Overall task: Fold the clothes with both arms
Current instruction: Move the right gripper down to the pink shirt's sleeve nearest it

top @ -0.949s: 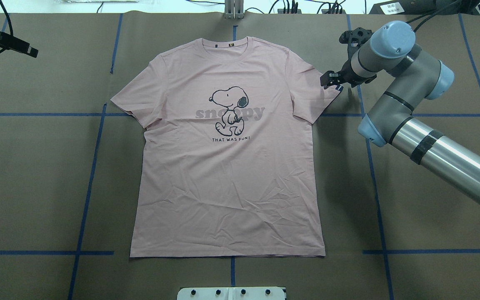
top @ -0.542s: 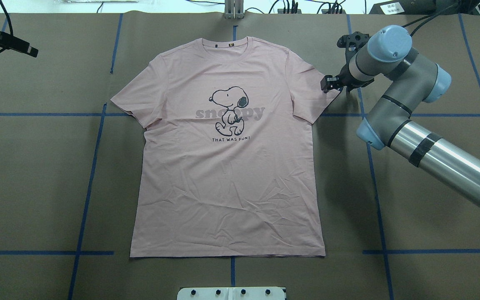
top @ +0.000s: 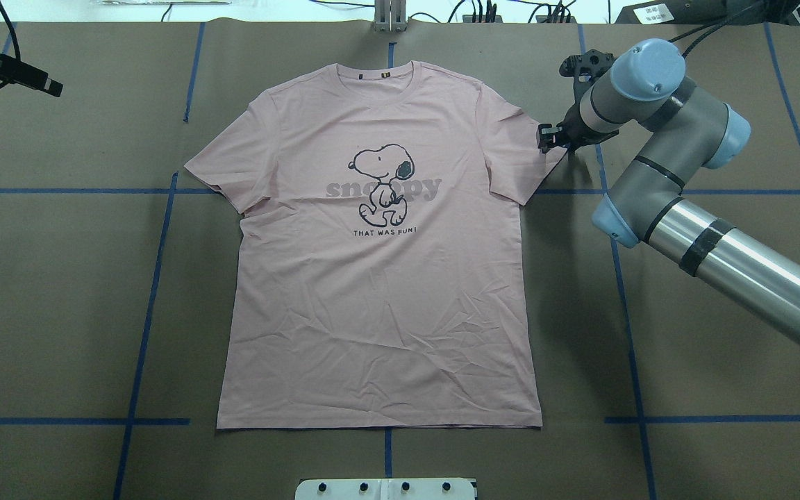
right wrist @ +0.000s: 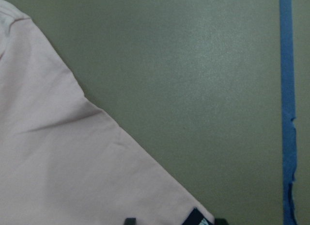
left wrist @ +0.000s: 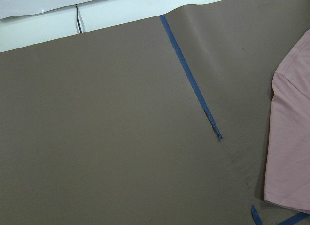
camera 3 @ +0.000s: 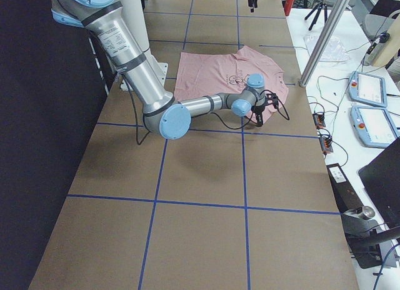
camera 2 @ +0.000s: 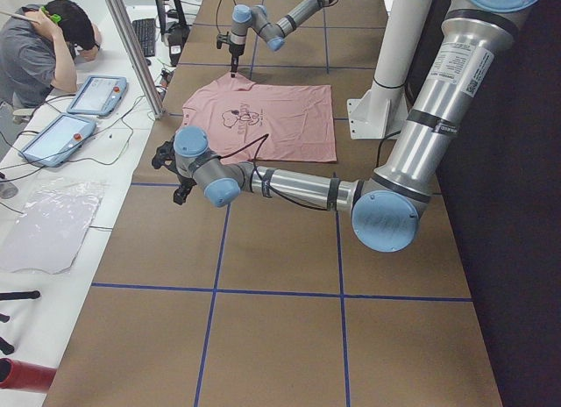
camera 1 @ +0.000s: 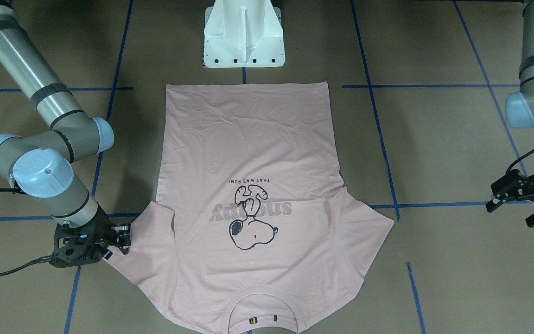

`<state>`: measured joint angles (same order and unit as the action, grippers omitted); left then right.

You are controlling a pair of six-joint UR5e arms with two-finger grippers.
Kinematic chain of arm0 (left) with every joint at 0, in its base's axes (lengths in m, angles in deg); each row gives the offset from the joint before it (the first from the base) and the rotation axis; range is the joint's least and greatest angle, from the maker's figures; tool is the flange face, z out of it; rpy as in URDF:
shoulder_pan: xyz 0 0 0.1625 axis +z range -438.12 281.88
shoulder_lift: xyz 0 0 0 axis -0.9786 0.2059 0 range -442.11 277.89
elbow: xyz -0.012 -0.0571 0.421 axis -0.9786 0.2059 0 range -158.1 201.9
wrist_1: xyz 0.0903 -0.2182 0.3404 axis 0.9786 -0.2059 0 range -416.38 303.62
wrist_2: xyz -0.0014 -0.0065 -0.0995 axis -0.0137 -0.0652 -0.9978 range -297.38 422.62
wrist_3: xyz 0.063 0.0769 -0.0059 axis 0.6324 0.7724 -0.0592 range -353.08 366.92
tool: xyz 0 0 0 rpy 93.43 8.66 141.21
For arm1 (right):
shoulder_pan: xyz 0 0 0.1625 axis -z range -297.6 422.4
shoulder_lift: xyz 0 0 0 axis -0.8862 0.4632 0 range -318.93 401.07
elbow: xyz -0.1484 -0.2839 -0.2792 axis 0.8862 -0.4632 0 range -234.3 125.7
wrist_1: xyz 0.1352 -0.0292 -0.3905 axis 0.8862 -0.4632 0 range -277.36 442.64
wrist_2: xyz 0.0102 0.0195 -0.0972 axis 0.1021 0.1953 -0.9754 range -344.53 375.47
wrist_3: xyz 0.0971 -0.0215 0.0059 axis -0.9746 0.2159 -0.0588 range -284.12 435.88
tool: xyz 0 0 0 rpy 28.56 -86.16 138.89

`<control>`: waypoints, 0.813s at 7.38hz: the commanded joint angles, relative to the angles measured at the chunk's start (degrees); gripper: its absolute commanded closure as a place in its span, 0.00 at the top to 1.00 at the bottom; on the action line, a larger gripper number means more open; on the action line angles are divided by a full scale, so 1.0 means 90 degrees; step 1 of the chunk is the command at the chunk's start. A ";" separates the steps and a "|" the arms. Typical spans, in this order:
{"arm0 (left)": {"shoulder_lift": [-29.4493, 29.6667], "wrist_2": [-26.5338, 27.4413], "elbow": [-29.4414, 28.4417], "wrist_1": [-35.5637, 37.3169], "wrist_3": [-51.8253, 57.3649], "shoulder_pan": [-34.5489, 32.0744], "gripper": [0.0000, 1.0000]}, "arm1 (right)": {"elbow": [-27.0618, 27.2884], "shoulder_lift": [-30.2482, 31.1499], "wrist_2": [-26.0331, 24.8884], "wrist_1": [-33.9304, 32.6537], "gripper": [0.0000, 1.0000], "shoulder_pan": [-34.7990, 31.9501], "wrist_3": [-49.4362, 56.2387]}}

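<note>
The pale pink Snoopy T-shirt (top: 379, 305) lies flat and face up on the brown table, collar away from the robot; it also shows in the front view (camera 1: 248, 139). My right gripper (top: 548, 137) is low at the tip of the shirt's right-hand sleeve, also seen in the front view (camera 1: 125, 240). In the right wrist view the sleeve corner (right wrist: 72, 162) and its black tag (right wrist: 196, 217) lie between the two fingertips, jaws apart. My left gripper (camera 1: 508, 204) is open and empty, well off the other sleeve, near the table's far left (top: 39, 82).
The white pedestal base (camera 1: 244, 37) stands at the hem end. Blue tape lines (top: 157, 264) cross the brown paper. Cables and gear line the far edge (top: 483, 10). An operator (camera 2: 44, 47) sits beyond the table with tablets beside him.
My right gripper has come down and slightly inward onto the sleeve tip. The shirt and the left arm have not moved.
</note>
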<state>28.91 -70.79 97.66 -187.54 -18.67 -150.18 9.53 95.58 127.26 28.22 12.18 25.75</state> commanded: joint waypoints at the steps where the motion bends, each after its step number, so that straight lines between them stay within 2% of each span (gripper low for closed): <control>1: -0.0001 -0.0010 0.0000 -0.0008 0.0001 -0.0001 1.00 | 0.0017 -0.0060 0.0000 -0.0007 0.58 -0.0025 0.0004; 3: 0.0018 -0.0020 0.0039 0.0002 -0.0019 -0.0010 1.00 | 0.0036 -0.0060 0.0000 0.0003 0.54 -0.0035 -0.0006; 4: 0.0038 -0.0020 0.0030 0.0002 -0.0019 -0.0010 1.00 | 0.0036 -0.0060 0.0010 0.0003 0.49 -0.0035 0.0004; 5: 0.0057 -0.0020 0.0030 0.0002 -0.0028 -0.0001 0.99 | 0.0036 -0.0069 0.0010 0.0012 0.33 -0.0025 0.0004; 6: 0.0077 -0.0020 0.0039 0.0002 -0.0028 -0.0001 0.97 | 0.0046 -0.0070 0.0010 0.0032 0.00 -0.0034 -0.0025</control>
<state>29.39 -70.97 97.95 -187.52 -18.89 -150.23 9.87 94.98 127.34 28.33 11.90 25.72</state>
